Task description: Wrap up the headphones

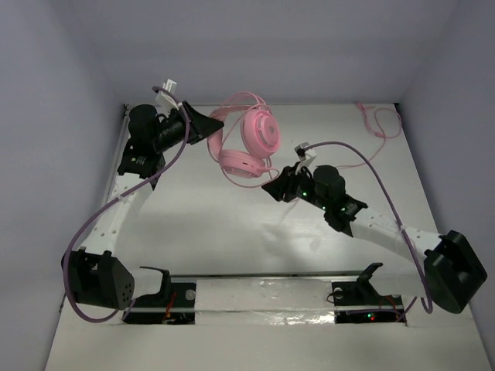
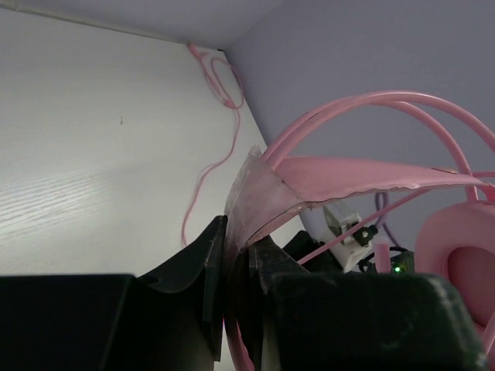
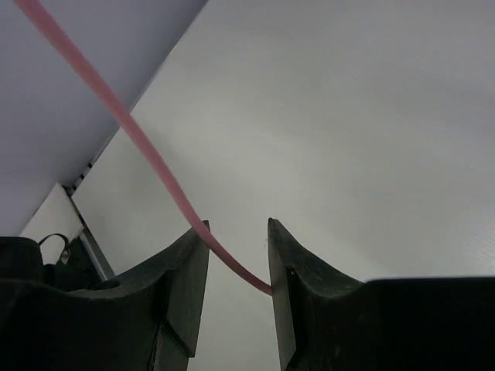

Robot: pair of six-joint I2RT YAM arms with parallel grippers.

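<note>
Left gripper point(image 2: 238, 246) clamped on headband point(image 2: 363, 176) of headphones point(image 1: 251, 141). Right gripper point(image 3: 237, 232) fingers apart, pink cable point(image 3: 131, 133) passing loose between them.

A white table point(image 1: 232, 232) sits between 3 pale lavender walls point(image 1: 309, 46).

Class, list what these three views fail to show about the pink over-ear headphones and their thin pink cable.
Right wrist view: the thin pink cable exits the top-left edge.
Top view: where it joins the pink over-ear headphones is untraceable beside the right gripper; its plug end is too small.
Left wrist view: the left gripper hides the headband's lower end; the right edge cuts off the ear cup.
</note>
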